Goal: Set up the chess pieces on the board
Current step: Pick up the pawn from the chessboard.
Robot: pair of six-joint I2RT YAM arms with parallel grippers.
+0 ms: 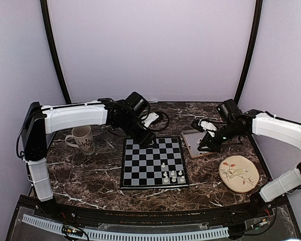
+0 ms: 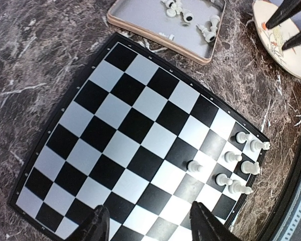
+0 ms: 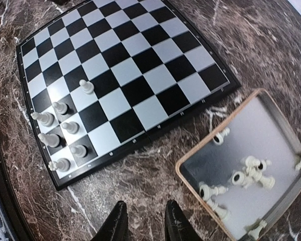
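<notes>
Near right, plate (image 1: 248,183), out of play. In the near right corner of the board (image 1: 145,163), six pieces (image 1: 173,175) upright and packed close, a seventh standing apart; easy to bowl over with a finger when setting the next one beside them. Further back, by the tray, right claw (image 3: 145,208) slightly parted, gripping nothing. In the tray, spares (image 3: 251,173) lying tumbled and touching; likely to pinch two at once, or squirt one out of a skewed grip. Over the board's far edge, left claw (image 2: 149,208) wide apart, empty; could clash with the right if both reach in. Far left, mug (image 1: 83,138)
</notes>
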